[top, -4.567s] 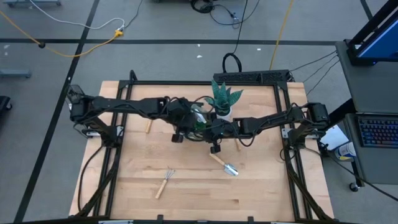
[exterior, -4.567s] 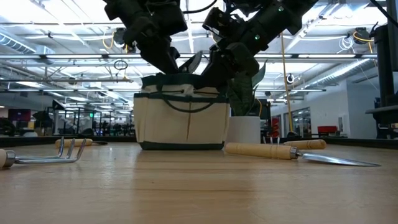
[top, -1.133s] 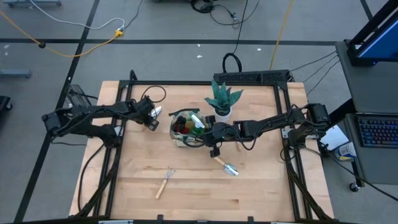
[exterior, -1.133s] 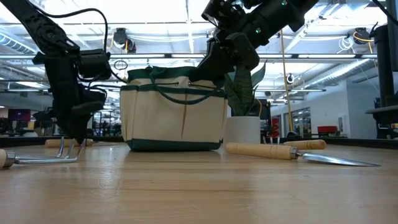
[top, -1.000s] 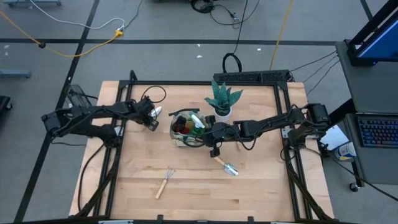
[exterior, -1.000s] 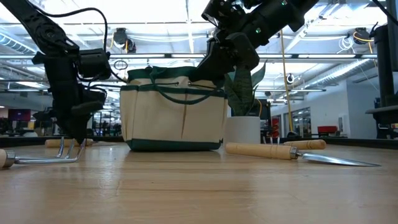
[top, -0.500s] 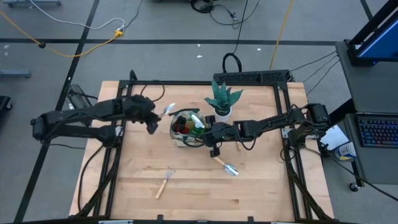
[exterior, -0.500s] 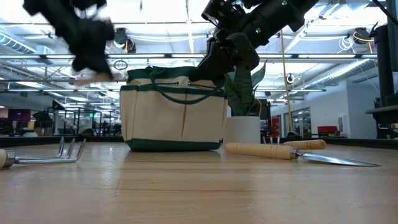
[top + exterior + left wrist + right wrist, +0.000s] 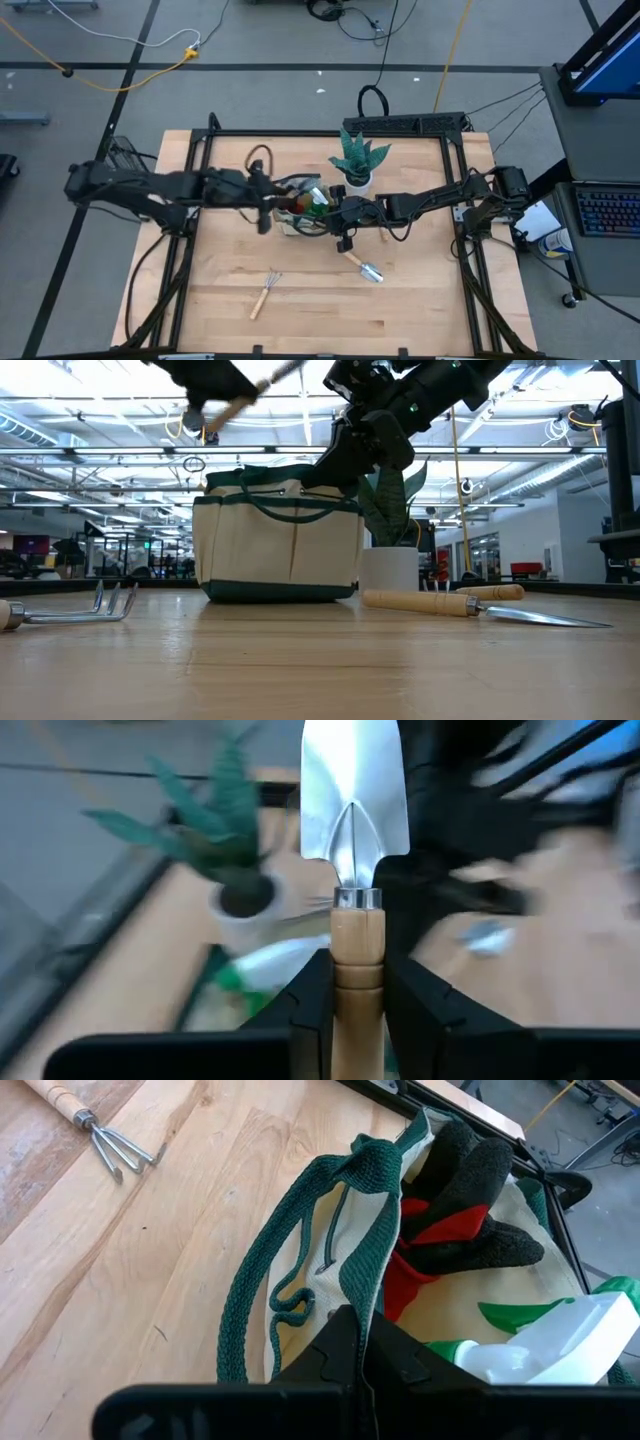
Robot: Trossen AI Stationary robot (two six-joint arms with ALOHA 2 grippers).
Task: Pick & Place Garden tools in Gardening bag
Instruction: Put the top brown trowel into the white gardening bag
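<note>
Both arms reach inward: left gripper [image 9: 358,995] seemingly raised, gripping trowel [image 9: 354,830]

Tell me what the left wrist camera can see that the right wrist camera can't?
Only the left wrist view shows the trowel gripped in the left hand, plus the potted plant. Only the right wrist view shows the red-black gloves, the rake on the table, and the right hand pinching the bag's rim. Both show the green spray bottle.

Tan gardening bag [image 9: 300,207] upright mid-frame, holding red-black gloves [image 9: 455,1210] and green spray bottle [image 9: 560,1330]. Wooden-handled trowel [image 9: 354,850] raised above its left. Rake [image 9: 263,292], second trowel [image 9: 361,266] flat, lower centre.
</note>
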